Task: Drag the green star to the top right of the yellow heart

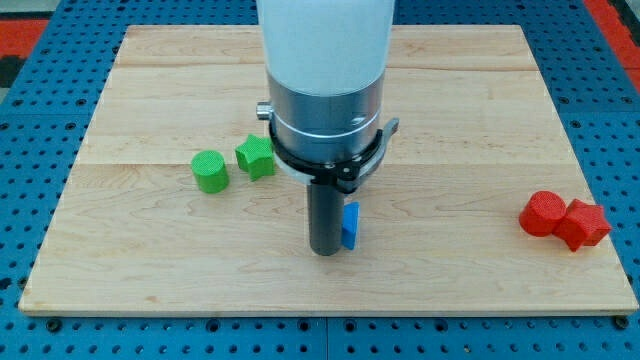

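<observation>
The green star [256, 157] is a small ridged block with blunt points, lying left of centre on the wooden desk [470, 120], just beside a green cylinder [210, 171]. The rod's tip [324, 250] sits to the star's lower right, apart from it, touching a blue block [350, 226]. The arm has no jaws, only this rod. Two red blocks [565, 220] touch at the view's right.

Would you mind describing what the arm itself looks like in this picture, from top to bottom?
A broad white cylindrical housing sits above a ribbed silver metal collar. A thin black ring clamp circles its base. Below hangs a straight dark grey rod ending at my tip. No cables or markings show.
</observation>
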Robot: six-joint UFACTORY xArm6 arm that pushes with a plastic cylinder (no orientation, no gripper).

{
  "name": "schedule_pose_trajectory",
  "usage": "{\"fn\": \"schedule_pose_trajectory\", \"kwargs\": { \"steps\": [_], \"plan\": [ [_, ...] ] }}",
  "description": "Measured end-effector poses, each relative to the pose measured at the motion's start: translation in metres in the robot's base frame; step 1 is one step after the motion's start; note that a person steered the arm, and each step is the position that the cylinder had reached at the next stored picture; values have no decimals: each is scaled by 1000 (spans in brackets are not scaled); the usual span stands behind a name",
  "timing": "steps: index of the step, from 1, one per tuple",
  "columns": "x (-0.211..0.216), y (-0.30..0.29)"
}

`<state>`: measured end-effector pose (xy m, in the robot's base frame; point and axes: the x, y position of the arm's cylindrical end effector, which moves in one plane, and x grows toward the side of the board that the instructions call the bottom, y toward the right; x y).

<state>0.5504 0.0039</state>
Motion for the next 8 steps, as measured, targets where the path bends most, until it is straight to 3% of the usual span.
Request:
{"fn": "schedule_pose_trajectory", "kwargs": {
  "steps": [1, 2, 3, 8],
  "plan": [
    [3, -66],
    [-16, -76],
    [-43, -60],
    [-93, -78]
  ]
}}
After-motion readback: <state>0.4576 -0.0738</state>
